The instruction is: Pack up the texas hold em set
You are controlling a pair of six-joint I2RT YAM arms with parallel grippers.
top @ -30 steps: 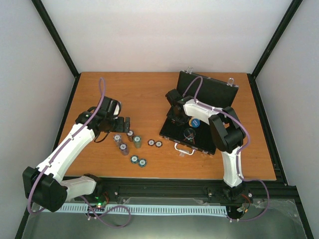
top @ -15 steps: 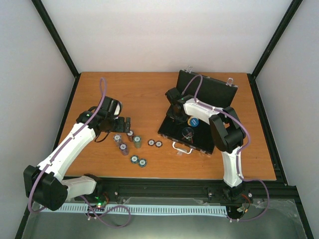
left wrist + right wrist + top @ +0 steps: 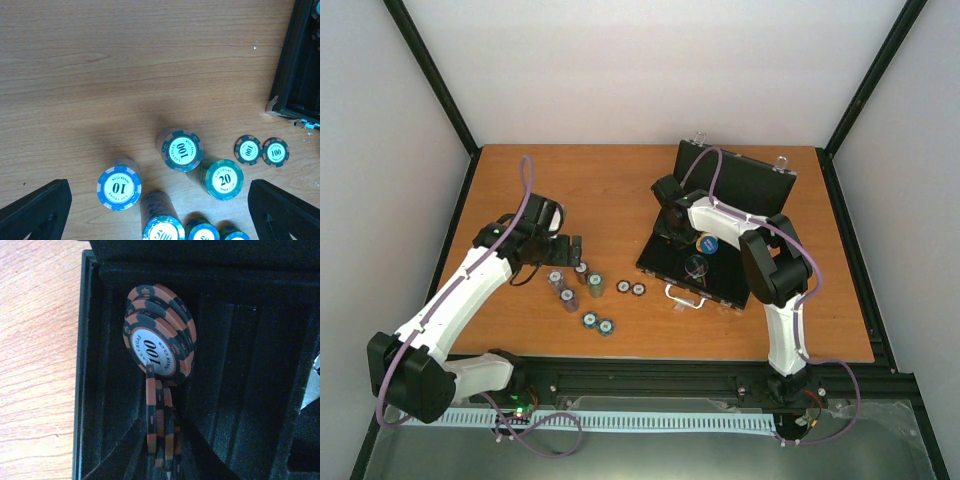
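The black case lies open on the right, its lid raised. Inside it are a blue disc and a dark token. My right gripper is down in the case's left end, shut on a few orange-and-black chips held edge-on. More "100" chips lean in the groove just beyond. My left gripper hangs wide open over the chip stacks: a blue "10", a "100", a green "20" and a "500".
Two loose "100" chips lie flat between the stacks and the case's corner. Two more blue-rimmed chips lie nearer the table's front edge. The case's silver handle points toward the arm bases.
My right gripper's jaws have closed on the orange chips inside the case, and the case has shifted slightly. The left arm has stayed put.
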